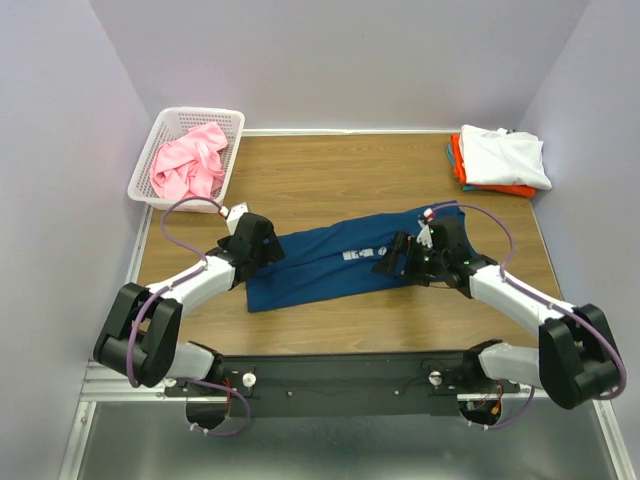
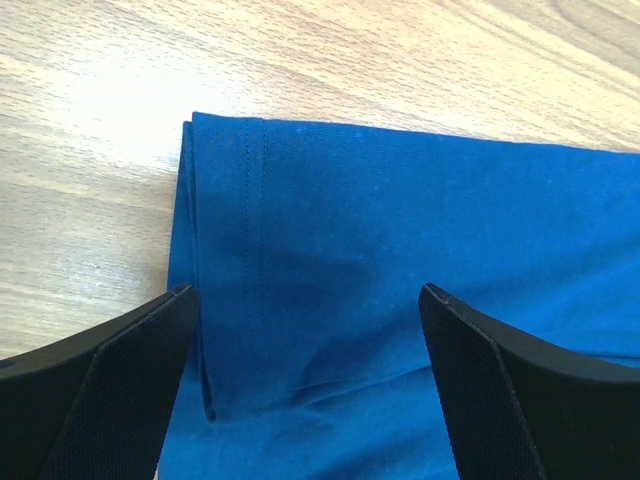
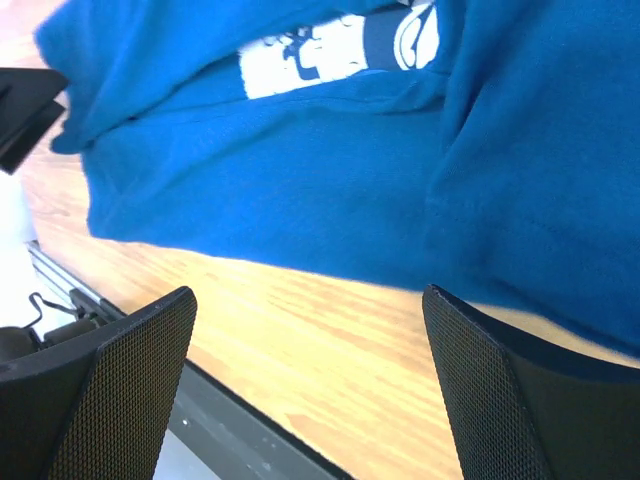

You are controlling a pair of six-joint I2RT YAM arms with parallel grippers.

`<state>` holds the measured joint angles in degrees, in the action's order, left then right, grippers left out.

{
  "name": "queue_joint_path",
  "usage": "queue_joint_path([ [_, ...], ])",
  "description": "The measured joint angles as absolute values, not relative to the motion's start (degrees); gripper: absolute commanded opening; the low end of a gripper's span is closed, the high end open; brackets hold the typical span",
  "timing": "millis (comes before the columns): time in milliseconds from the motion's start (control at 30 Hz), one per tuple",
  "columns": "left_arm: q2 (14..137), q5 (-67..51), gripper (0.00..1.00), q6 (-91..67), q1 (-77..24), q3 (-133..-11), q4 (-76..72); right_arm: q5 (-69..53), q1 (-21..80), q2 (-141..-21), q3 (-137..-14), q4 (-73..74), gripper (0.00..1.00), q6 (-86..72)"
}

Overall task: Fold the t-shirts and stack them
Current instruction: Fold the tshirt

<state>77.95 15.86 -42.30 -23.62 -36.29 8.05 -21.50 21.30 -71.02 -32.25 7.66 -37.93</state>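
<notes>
The navy blue t-shirt (image 1: 330, 262) lies in a long folded band across the middle of the table, its pale print (image 3: 290, 55) facing up. My left gripper (image 1: 266, 246) hovers open over the shirt's left end, and the stitched hem corner (image 2: 225, 200) sits between its fingers. At the shirt's right part my right gripper (image 1: 393, 262) is open with nothing in it; bare wood (image 3: 308, 330) shows between its fingers, just in front of the shirt's near edge. A pink t-shirt (image 1: 188, 162) lies crumpled in the basket. Folded white (image 1: 503, 155), orange (image 1: 492, 187) and teal (image 1: 451, 153) t-shirts are stacked at the back right.
The white lattice basket (image 1: 233, 128) stands at the back left corner. Grey walls close in the table on three sides. A dark metal rail (image 3: 235, 425) runs along the table's near edge.
</notes>
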Motion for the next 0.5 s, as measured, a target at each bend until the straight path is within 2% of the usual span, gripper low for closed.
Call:
queue_joint_path([
  [167, 76.73, 16.05, 0.98, -44.05, -23.62, -37.06, 10.94, -16.95, 21.32, -65.34, -35.27, 14.17, 1.00, -36.82],
  [267, 75.72, 16.05, 0.98, -44.34, -23.75, -38.37, 11.94, -9.10, 21.37, -64.86, -39.29, 18.04, 1.00, -36.60],
  [367, 75.61, 15.94, 0.98, -44.21, -24.03, -41.01, 12.01, -3.36, 20.97, -66.06, -42.22, 19.86, 1.00, -37.58],
  [500, 78.13, 13.85, 0.98, -42.70, -24.40, -44.16, 9.15, 1.34, 19.03, -73.25, -45.23, 20.97, 1.00, -39.59],
])
